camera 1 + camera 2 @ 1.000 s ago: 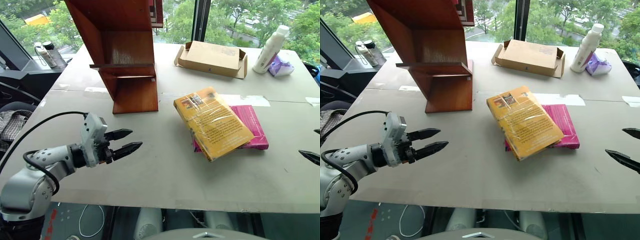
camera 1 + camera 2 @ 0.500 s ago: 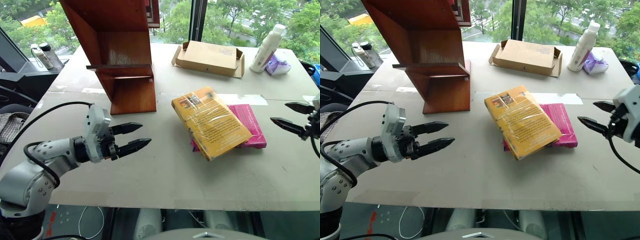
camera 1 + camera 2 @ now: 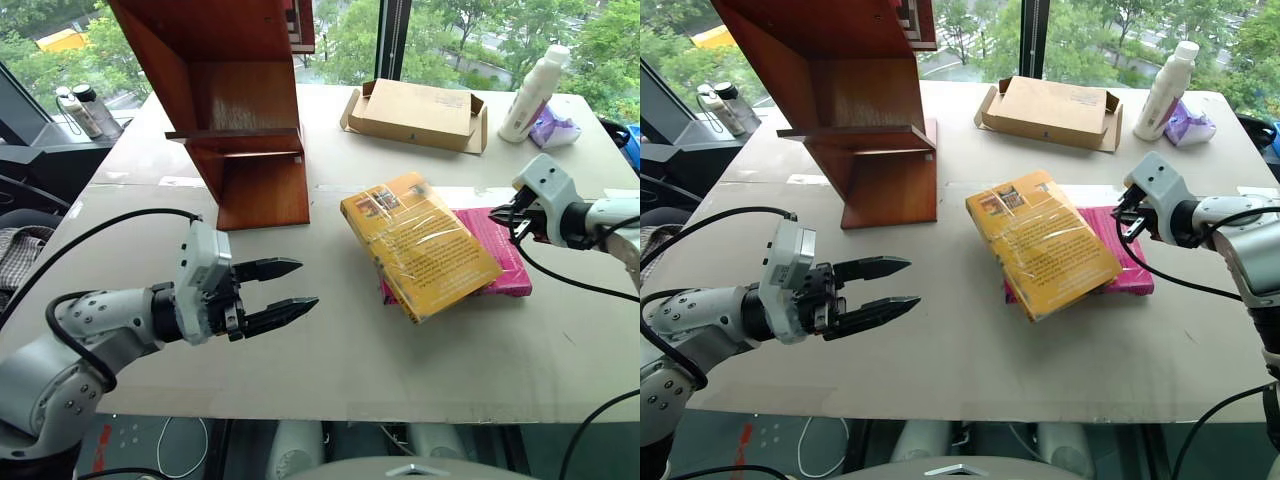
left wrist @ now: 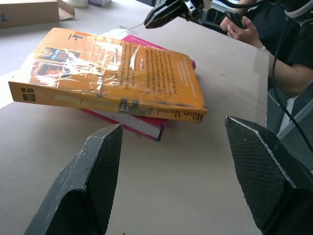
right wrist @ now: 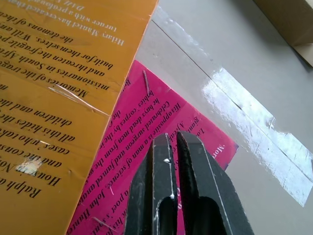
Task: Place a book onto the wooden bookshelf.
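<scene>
Silver-grey jointed arms end in pale boxy wrist housings, each carrying a gripper — left gripper (image 3: 285,292), right gripper (image 3: 1127,212) — with two tapered black fingers, pads seemingly cross-hatched. Black cables loop alongside.

The book (image 3: 420,243) is a yellow-orange paperback sealed in glossy, wrinkled clear plastic wrap that catches white glare; the magenta-pink book (image 5: 161,127) under it has a smoother, duller paper cover with fine scratches; the wooden bookshelf (image 3: 235,110) is reddish-brown wood, polished to a soft sheen with visible grain; the bench (image 3: 330,350) is matt, pale grey board, its seam covered by a shiny strip of clear tape (image 5: 244,122); the cardboard box (image 3: 415,113) is plain matt tan card; the white bottle (image 3: 535,88) looks like smooth plastic; the left claw (image 3: 280,292) has black fingers (image 4: 95,181) with finely textured matt pads; the right claw (image 5: 173,147) fingers are smooth, slightly glossy black.
</scene>
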